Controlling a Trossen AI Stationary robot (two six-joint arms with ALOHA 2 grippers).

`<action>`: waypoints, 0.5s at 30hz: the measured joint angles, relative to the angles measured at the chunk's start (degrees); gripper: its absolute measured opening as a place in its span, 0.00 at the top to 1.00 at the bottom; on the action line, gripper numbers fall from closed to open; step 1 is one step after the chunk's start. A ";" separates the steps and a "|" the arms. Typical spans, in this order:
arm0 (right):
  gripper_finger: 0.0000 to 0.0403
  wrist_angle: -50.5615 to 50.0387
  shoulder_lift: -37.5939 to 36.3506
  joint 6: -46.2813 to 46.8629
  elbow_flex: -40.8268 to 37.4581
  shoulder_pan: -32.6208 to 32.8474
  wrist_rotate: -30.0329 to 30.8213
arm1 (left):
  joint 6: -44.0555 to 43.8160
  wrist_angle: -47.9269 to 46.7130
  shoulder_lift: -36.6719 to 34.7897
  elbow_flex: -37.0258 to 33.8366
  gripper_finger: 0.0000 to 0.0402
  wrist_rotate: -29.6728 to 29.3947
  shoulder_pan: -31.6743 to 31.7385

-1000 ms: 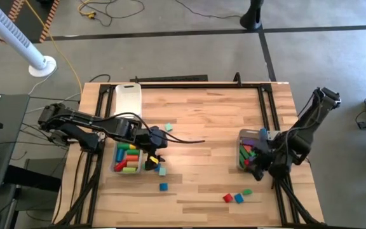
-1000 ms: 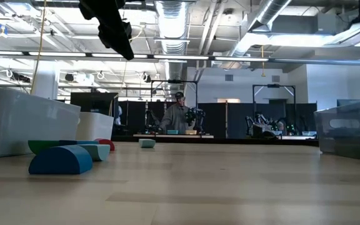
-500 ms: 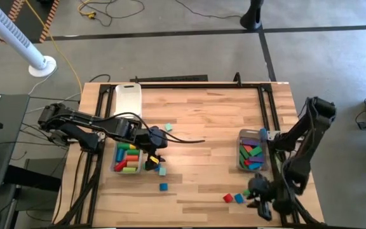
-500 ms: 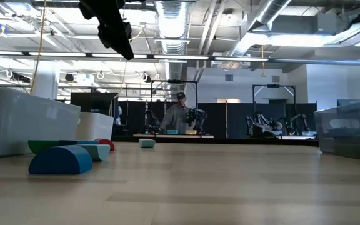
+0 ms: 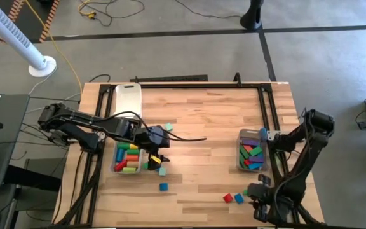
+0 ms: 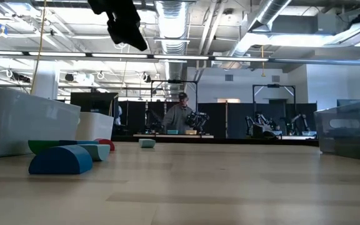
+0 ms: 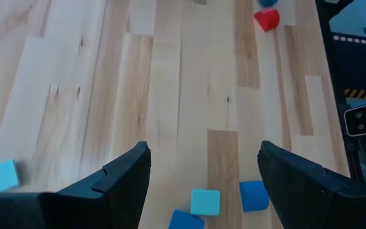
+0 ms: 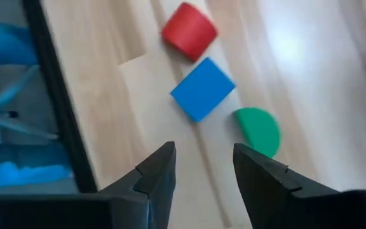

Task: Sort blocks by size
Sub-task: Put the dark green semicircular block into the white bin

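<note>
1. Nearest the front edge, at about five o'clock on the table, the right gripper (image 5: 259, 202) hangs partly open and empty, its fingers (image 8: 161, 168) parted a moderate way.
2. Just ahead of it lie three loose blocks in a tight cluster: a red rounded block (image 8: 189, 30), a blue cube (image 8: 203, 88) and a green half-round block (image 8: 258, 130). The red and blue ones look close to touching. One finger could shove a neighbour aside as the gripper descends, or the jaws could pinch two pieces together.
3. Further in, at about seven o'clock, a small blue cube (image 5: 163, 187) sits alone on the light wooden table (image 5: 202, 114).
4. Beyond that, the left gripper (image 5: 158, 159) hovers with its jaws wide and nothing between them, above a pale teal cube (image 7: 205, 201) and more blue pieces. It is beside the left clear plastic bin (image 5: 114, 166) of coloured bars; a careless swing might clip the rim.
5. At three o'clock the right clear bin (image 5: 239, 136) holds more blocks.
6. Farthest, at eleven o'clock, rests a white tray (image 5: 128, 98).
</note>
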 joint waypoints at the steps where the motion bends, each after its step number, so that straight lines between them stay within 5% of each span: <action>1: 0.54 -0.75 0.24 -0.07 0.24 -0.30 0.01 | 0.00 0.03 0.02 0.02 0.32 0.00 0.00; 15: 0.44 -6.14 2.53 -4.48 1.28 -1.14 0.00 | -0.47 -0.34 0.00 0.02 0.32 -0.02 0.01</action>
